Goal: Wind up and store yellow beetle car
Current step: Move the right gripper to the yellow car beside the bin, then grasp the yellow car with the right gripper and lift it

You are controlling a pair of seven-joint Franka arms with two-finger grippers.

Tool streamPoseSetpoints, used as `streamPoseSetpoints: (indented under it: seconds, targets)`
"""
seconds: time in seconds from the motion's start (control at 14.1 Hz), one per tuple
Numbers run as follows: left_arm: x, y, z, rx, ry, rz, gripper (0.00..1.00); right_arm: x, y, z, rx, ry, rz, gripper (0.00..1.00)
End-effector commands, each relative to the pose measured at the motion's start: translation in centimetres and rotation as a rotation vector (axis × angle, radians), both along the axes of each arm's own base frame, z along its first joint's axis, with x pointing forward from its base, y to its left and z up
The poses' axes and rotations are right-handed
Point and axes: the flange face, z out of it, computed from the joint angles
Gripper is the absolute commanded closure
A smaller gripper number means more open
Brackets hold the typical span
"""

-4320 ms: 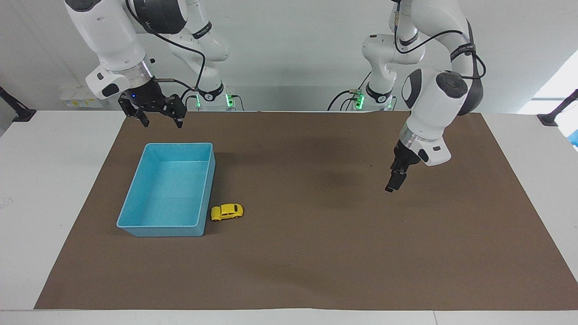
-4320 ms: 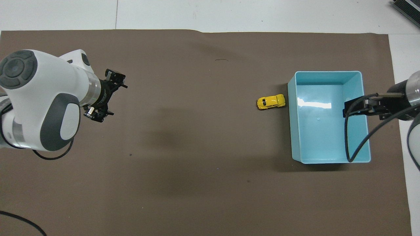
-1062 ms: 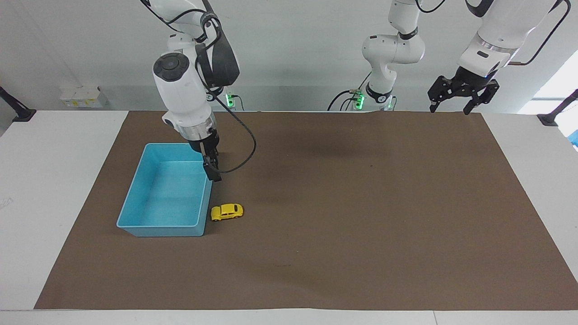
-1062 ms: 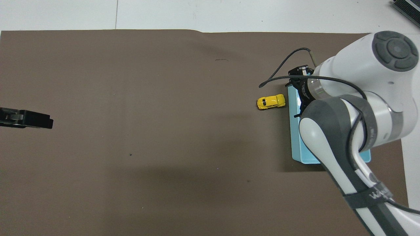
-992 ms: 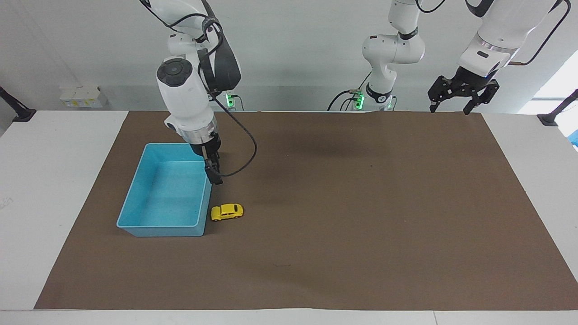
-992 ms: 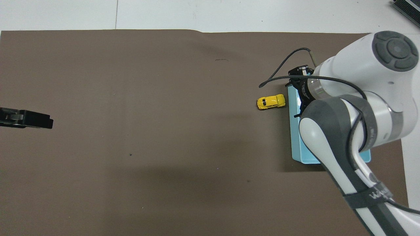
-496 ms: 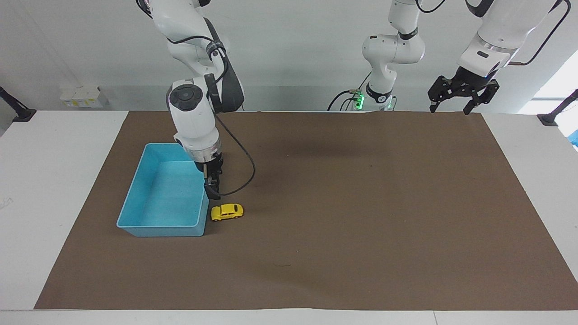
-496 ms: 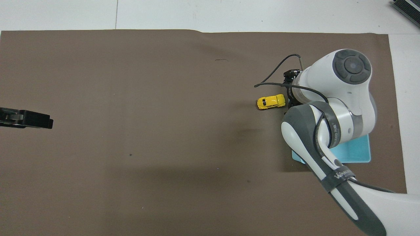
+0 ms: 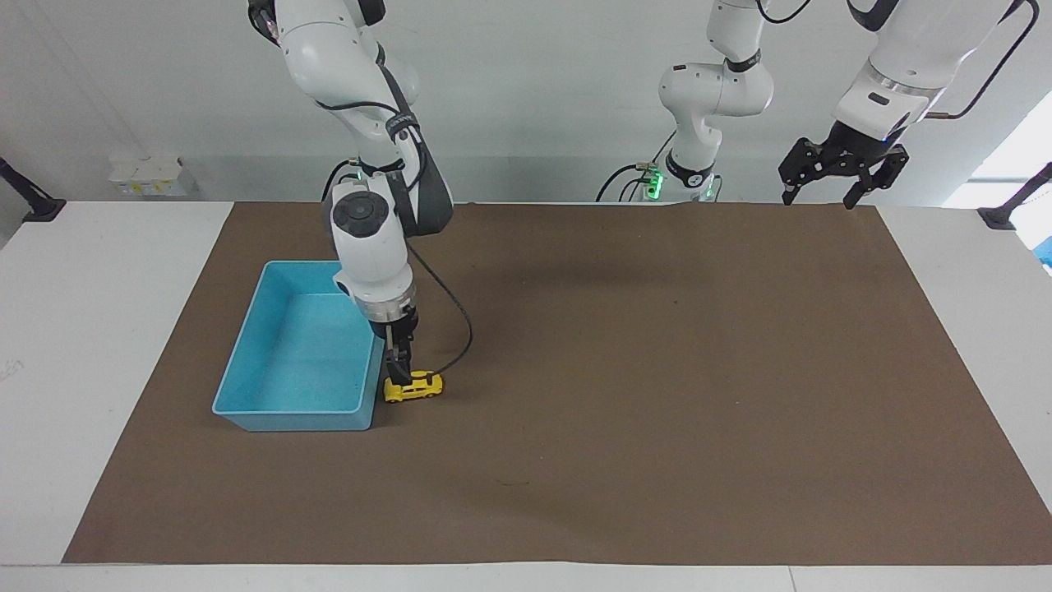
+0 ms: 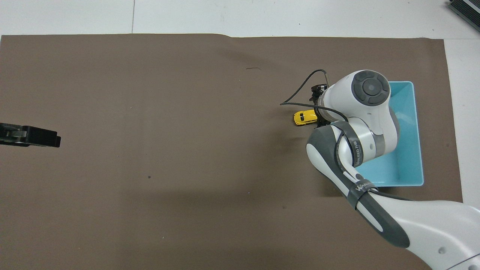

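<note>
The yellow beetle car (image 9: 421, 386) stands on the brown mat beside the blue bin (image 9: 288, 421), at the bin's corner farthest from the robots. My right gripper (image 9: 400, 376) points straight down and is coming down above the car's end that is closest to the bin. In the overhead view the right arm's wrist covers that end of the car (image 10: 302, 117) and part of the bin (image 10: 418, 131). My left gripper (image 9: 830, 187) is open and waits, raised over the mat's edge by the left arm's base; its tip shows in the overhead view (image 10: 32, 135).
The brown mat (image 9: 657, 395) covers most of the white table. The bin is empty. A black cable loops from the right wrist down to just over the mat beside the car.
My right gripper has moved from over the bin down to just above the car. The car and the bin have not moved. The left arm has risen and drawn back toward its base.
</note>
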Motion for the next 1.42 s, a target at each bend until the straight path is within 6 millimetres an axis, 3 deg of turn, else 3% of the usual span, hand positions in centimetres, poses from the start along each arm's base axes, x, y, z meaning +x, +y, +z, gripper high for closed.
streamPoseSetpoints:
  seconds: [0.0,0.28,0.42,0.78,0.92,0.99,1.06,1.13,1.35]
  targets:
    - [-0.4,0.5,0.5,0.015,0.007,-0.008,0.00,0.4,0.1,-2.8,-0.026,0.000,0.081,0.00]
    - [-0.2,0.4,0.4,0.012,0.001,-0.007,0.00,0.5,-0.9,-3.2,-0.035,0.014,0.156,0.00]
    - [-0.1,1.8,0.3,0.012,0.007,0.015,0.00,0.2,-0.8,-4.1,-0.034,0.029,0.142,0.00]
    - [-0.1,2.4,0.2,0.005,0.012,0.027,0.00,-0.3,-0.8,-4.6,-0.018,0.035,0.086,0.00]
    - [-0.2,1.3,0.3,0.011,0.008,-0.014,0.00,-0.8,-0.8,-5.3,-0.021,0.048,0.086,0.00]
    - [-0.2,1.2,0.3,0.013,0.008,-0.025,0.00,-0.7,-0.8,-5.1,-0.022,0.046,0.087,0.20]
    - [-0.3,1.1,0.4,0.011,0.006,-0.027,0.00,-0.8,-0.4,-5.1,-0.021,0.045,0.093,0.63]
    - [-0.3,1.1,0.4,0.011,0.006,-0.025,0.00,-0.8,0.2,-4.8,-0.023,0.044,0.102,0.96]
    - [-0.3,1.0,0.5,0.013,0.006,-0.019,0.00,-1.2,2.3,-4.2,-0.027,0.046,0.134,1.00]
